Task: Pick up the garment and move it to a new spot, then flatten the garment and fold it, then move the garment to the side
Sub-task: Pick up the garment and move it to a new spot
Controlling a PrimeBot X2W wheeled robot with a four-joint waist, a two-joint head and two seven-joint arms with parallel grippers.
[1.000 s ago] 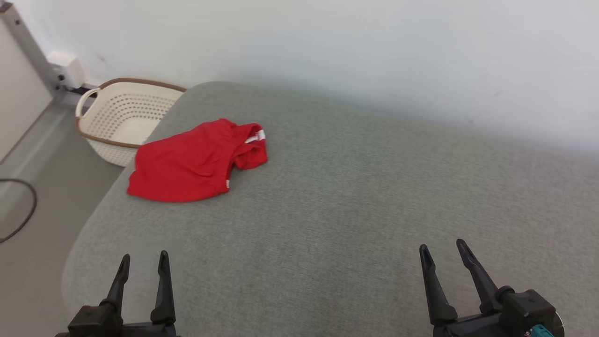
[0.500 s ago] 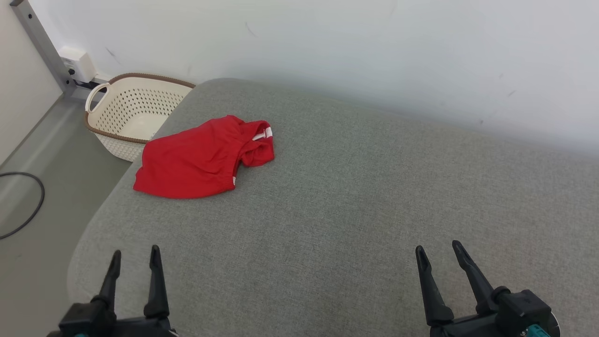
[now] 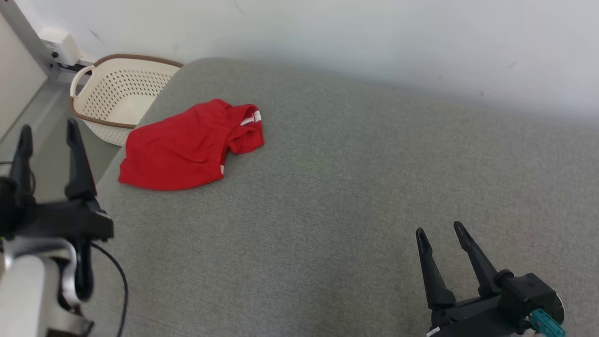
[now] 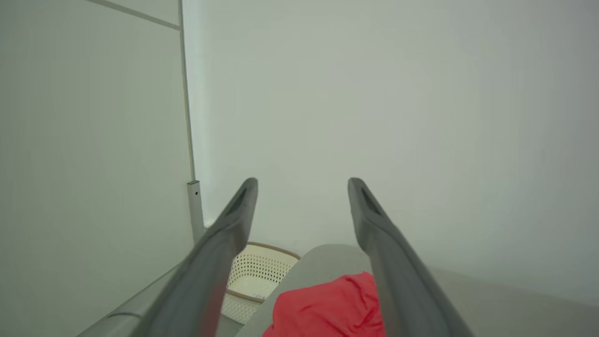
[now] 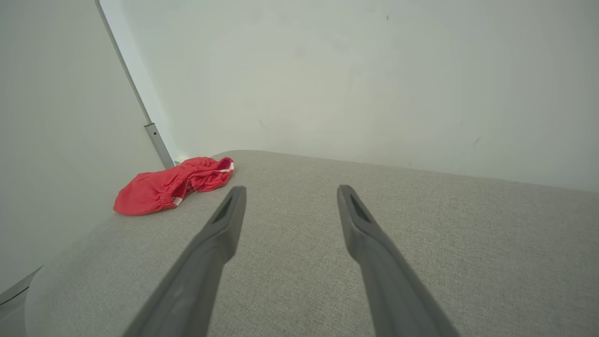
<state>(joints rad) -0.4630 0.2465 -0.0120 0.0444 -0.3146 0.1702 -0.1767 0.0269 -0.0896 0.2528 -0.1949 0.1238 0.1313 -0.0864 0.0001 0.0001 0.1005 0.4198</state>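
- Garment (image 3: 187,147): red, crumpled, lying near the far-left corner of the grey padded surface (image 3: 337,196). A white trim shows at its bunched right end. Can't tell what kind of garment it is.
- Its left edge sits close to the surface's left edge, just beside the cream perforated basket (image 3: 121,84) standing on the floor.
- Left wrist view: the garment is cut off by the bottom edge and partly covered by the right-hand finger. Basket partly behind the other finger.
- Right wrist view: the garment is seen low and side-on at far left, so its folds are hard to read.
- Head view: basket's near side is hidden behind the surface edge.
- Left gripper (image 3: 47,126): jaws spread, nothing between them. Raised at the left edge of head view, slightly blurred, forearm cut off at the lower-left corner. Garment lies ahead and to its right, not touching. Its fingers point at the wall (image 3: 374,32), above the garment.
- Right gripper (image 3: 439,229): jaws spread, holding nothing, low over the near right of the surface, body cut off by the bottom edge. Garment is well apart, far ahead and left.
- Dark cable (image 3: 122,281) hangs by the left forearm, its ends out of sight.
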